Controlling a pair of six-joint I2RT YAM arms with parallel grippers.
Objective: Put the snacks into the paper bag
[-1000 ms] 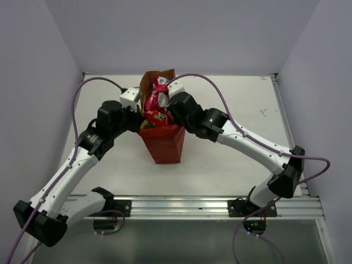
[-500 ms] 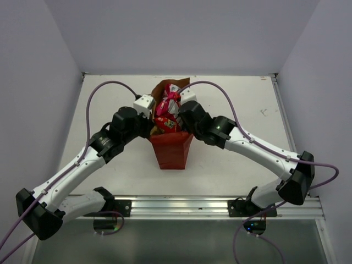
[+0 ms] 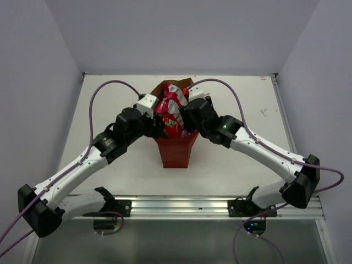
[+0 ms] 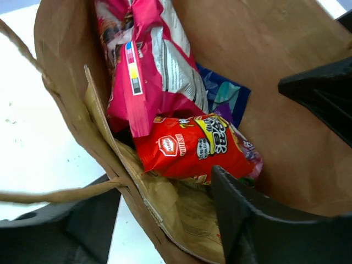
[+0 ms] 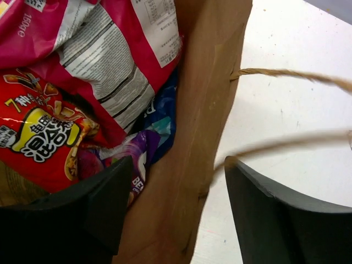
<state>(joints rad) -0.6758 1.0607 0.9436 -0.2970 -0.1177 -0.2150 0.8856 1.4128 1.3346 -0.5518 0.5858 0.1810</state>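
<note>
Both jaws stand open, left gripper (image 4: 157, 223) and right gripper (image 5: 177, 195) each straddling a paper bag (image 3: 176, 153) wall. A red packet (image 4: 192, 148) lies inside.

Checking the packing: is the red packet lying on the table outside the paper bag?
No, the red packet sits inside the paper bag, beside the pink-and-silver packet.

The mouth of the paper bag (image 3: 176, 154) is open above the pink-and-silver packet (image 3: 170, 104). Its walls are straddled by the left gripper (image 4: 165, 231) and right gripper (image 5: 176, 214). The table (image 3: 247, 99) around is left open.
</note>
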